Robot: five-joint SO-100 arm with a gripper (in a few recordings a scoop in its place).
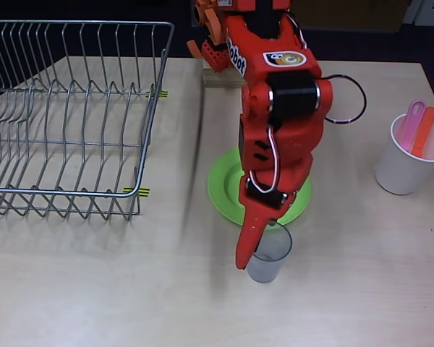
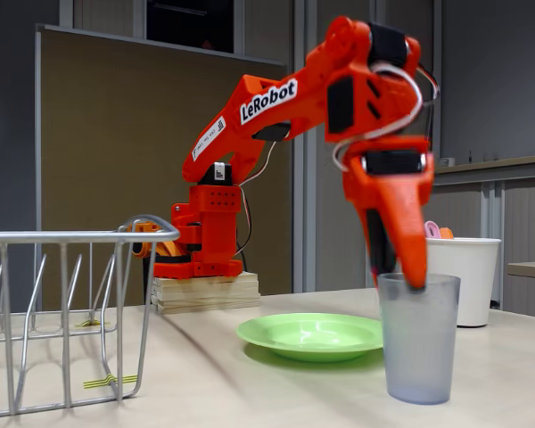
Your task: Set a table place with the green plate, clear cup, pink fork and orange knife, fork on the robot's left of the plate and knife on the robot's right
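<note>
The clear cup (image 1: 271,254) (image 2: 419,343) stands upright on the table just in front of the green plate (image 1: 224,189) (image 2: 310,335). My orange gripper (image 1: 250,251) (image 2: 399,275) points down at the cup's left rim, its fingers wide open, not pinching the cup wall. The arm hides much of the plate from above. The pink fork (image 1: 411,121) (image 2: 432,230) and the orange knife (image 1: 424,133) (image 2: 446,234) stand handle-up in a white paper cup (image 1: 403,168) (image 2: 464,281) at the right.
A wire dish rack (image 1: 65,116) (image 2: 62,312) fills the left of the table. The arm's base sits on a wooden block (image 2: 205,292) at the back. Bare tabletop lies left and right of the plate.
</note>
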